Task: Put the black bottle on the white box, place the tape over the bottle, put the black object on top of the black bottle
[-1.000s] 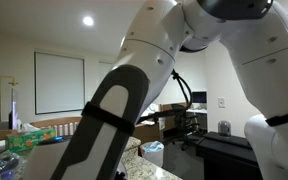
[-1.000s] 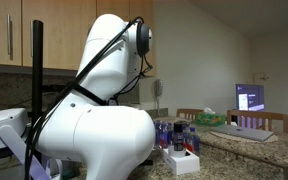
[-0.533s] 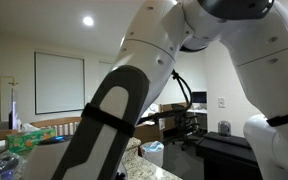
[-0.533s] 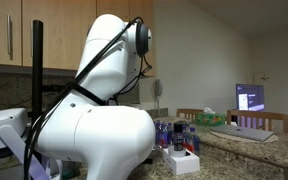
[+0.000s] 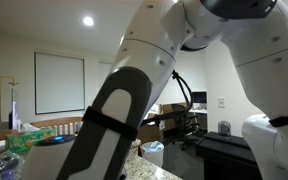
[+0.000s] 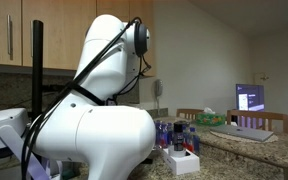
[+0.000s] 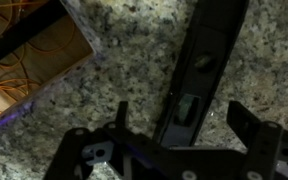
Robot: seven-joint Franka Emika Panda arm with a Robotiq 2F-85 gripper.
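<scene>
Pincer (image 7: 177,112): jaws wide apart, holding nothing, over the speckled stone worktop (image 7: 134,50).
Black object (image 7: 209,45): long, lying flat on the worktop, its near end between the jaws and touching neither.
White box (image 6: 182,163): on the worktop, beside the robot's body.

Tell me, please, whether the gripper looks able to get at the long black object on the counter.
Probably yes: the open gripper sits right over the black object, its fingers either side, with the object between them on the counter.
</scene>
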